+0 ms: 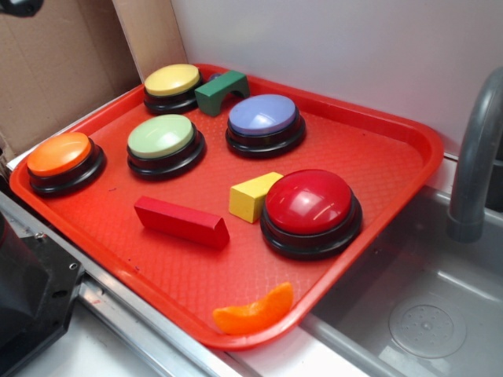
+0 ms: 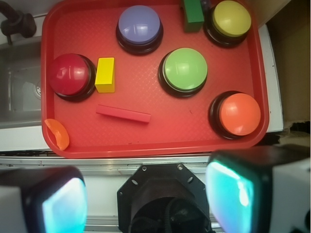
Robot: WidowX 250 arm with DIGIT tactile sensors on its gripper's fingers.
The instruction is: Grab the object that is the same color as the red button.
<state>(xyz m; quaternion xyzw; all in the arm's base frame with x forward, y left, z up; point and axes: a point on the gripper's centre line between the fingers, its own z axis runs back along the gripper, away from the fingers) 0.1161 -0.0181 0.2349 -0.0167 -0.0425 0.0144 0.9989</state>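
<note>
Five glossy dome push-buttons, the large red one [image 1: 309, 203] included, and one long matte red rectangular block [image 1: 182, 221] are counted, beneath an apparently wide-spread, empty hand [image 2: 146, 194].

We can judge the gripper [image 2: 150, 201] from the wrist view: its two pads [image 2: 231, 194] blur at the bottom edge, cut off, jaw gap wide. Far beyond the jaws, the green block [image 2: 193, 15] is clipped by the top edge. The exterior view misses the gripper entirely.
</note>
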